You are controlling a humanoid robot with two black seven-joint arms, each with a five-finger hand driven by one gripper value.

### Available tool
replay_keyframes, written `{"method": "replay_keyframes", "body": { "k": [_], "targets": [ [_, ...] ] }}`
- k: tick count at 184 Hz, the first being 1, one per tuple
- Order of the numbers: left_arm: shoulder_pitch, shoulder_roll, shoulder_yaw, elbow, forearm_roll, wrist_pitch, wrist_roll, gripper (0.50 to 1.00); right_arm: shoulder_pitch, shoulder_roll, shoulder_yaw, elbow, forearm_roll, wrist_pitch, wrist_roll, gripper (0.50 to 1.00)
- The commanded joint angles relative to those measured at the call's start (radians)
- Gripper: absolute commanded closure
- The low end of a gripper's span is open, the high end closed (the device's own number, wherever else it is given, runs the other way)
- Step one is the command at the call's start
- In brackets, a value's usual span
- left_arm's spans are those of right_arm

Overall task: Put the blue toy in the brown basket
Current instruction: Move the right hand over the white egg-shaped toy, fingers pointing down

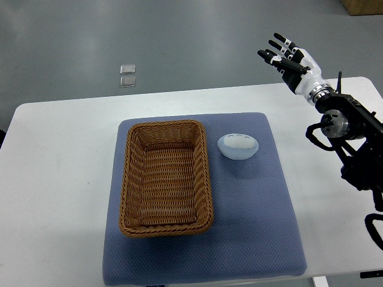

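Observation:
A pale blue, egg-shaped toy (238, 146) lies on the blue mat (251, 221), just right of the brown wicker basket (129, 179). The basket holds nothing. My right hand (286, 58) hovers above the table's far right edge, well up and to the right of the toy, its fingers spread and holding nothing. The right arm comes in from the right edge. No left arm shows.
The mat lies on a white table (54, 179). Two small clear squares (127, 76) sit on the grey floor beyond the table. A cardboard box corner (362, 6) shows at the top right.

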Motion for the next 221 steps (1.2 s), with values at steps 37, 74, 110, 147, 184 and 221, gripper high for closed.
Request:
{"method": "replay_keyframes", "body": {
  "k": [37,74,110,147,184,221],
  "targets": [
    [0.000,0.000,0.002,0.000,0.000,0.000,0.000,0.500,0.131,-0.181,-0.324,0.101,-0.155,0.040,-0.014,0.593],
    [0.000,0.000,0.002,0.000,0.002,0.000,0.000,0.500,0.227,-0.229,-0.471,0.114,-0.357,0.151,-0.037,0.595],
    [0.000,0.000,0.002,0.002,0.000,0.000,0.000,0.500,0.341,-0.281,-0.666,0.156,-0.413,0.247,-0.037,0.595],
    [0.000,0.000,0.000,0.002,0.000,0.000,0.000,0.500,0.462,-0.321,-0.920,0.219,-0.485,0.303,-0.045,0.595],
    [0.000,0.000,0.000,0.002,0.000,0.000,0.000,0.500,0.562,-0.331,-1.089,0.267,-0.543,0.310,-0.084,0.597],
    [0.000,0.000,0.000,0.000,0.000,0.000,0.000,0.500,0.614,-0.316,-1.149,0.284,-0.559,0.337,-0.164,0.597]
  ]
}}
